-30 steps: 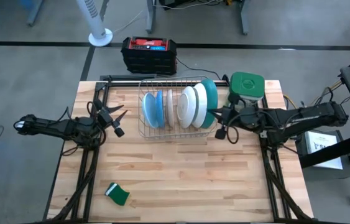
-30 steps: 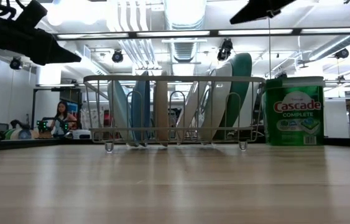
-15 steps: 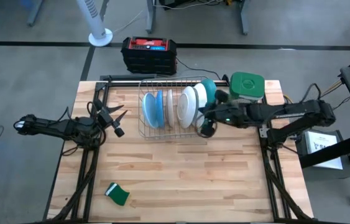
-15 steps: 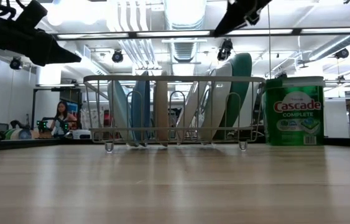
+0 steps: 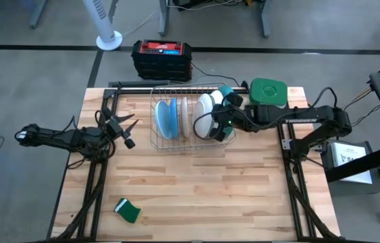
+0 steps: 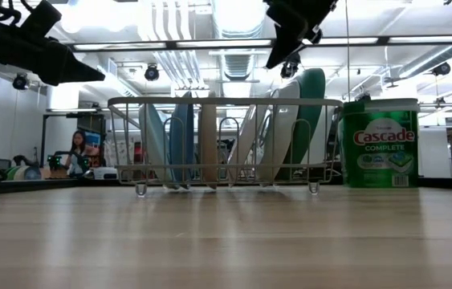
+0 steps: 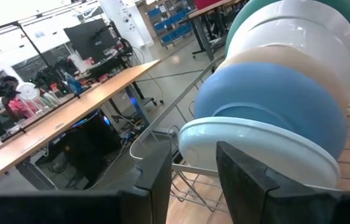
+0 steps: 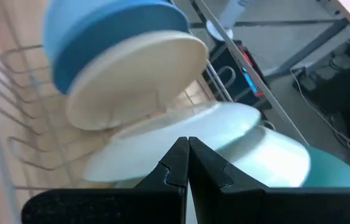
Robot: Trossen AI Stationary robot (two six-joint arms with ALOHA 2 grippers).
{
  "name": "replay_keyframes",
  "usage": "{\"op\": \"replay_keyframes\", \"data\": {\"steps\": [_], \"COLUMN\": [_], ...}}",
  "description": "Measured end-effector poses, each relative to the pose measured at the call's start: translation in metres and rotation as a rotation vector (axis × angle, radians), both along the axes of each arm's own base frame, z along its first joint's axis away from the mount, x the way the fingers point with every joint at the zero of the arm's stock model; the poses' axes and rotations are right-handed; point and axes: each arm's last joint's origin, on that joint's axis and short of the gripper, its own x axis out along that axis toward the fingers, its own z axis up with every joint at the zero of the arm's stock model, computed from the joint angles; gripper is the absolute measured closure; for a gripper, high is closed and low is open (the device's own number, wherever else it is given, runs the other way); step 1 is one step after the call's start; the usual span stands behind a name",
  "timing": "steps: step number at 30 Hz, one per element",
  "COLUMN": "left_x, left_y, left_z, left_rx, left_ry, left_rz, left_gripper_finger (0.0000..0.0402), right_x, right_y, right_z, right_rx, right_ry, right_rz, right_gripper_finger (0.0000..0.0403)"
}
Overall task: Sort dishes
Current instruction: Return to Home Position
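Note:
A wire rack (image 5: 159,143) at the table's far middle holds the dishes on edge: light blue plates (image 5: 165,119) at its left end, a cream plate (image 5: 184,115), white plates (image 5: 203,111), and a teal-backed plate (image 5: 227,92) at its right end. My right gripper (image 5: 216,125) is shut and slants down over the white plates; in the low view it (image 6: 272,63) hangs above the rack's top rail (image 6: 226,102), clear of it. My left gripper (image 5: 125,131) waits open just left of the rack, level, facing the blue plates (image 7: 268,106).
A green-lidded clear container (image 5: 268,91) stands right of the rack, close under my right arm. A green sponge (image 5: 128,210) lies near the front left corner. A black and red box (image 5: 162,57) sits on the floor beyond the far edge. The table's near half is bare wood.
My right gripper has moved toward the table's left edge, from beside the rack's right end to over the white plates, tipping its fingers further downward and rolling a little. It has stayed shut. The plates have not moved.

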Motion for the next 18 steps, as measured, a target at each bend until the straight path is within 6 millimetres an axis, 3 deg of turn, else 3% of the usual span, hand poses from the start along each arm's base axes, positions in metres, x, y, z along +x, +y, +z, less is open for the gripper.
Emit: {"op": "replay_keyframes", "data": {"steps": [4, 7, 11, 14, 18], "left_x": [0.0, 0.001, 0.006, 0.007, 0.007], "left_y": [0.0, -0.001, -0.01, -0.01, -0.011], "left_z": [0.0, 0.0, 0.003, 0.009, 0.001], "left_rx": [0.003, -0.009, 0.01, 0.049, 0.037], "left_ry": [0.002, -0.004, -0.001, -0.049, 0.015], "left_rz": [0.0, -0.031, -0.405, -0.4, -0.447], "left_gripper_finger": [0.0286, 0.0286, 0.0286, 0.0286, 0.0286], "right_x": [-0.001, -0.003, -0.008, -0.017, -0.043], "right_y": [-0.003, 0.003, 0.023, 0.031, 0.031], "right_z": [0.0, 0.002, -0.004, -0.013, -0.024], "right_rx": [0.001, 0.004, -0.009, -0.041, -0.057], "right_ry": [0.004, 0.027, -0.002, -0.056, -0.154], "right_rz": [-0.01, 0.092, 0.258, 0.311, 0.331], "right_gripper_finger": [0.0403, 0.0403, 0.0403, 0.0403, 0.0403]}}
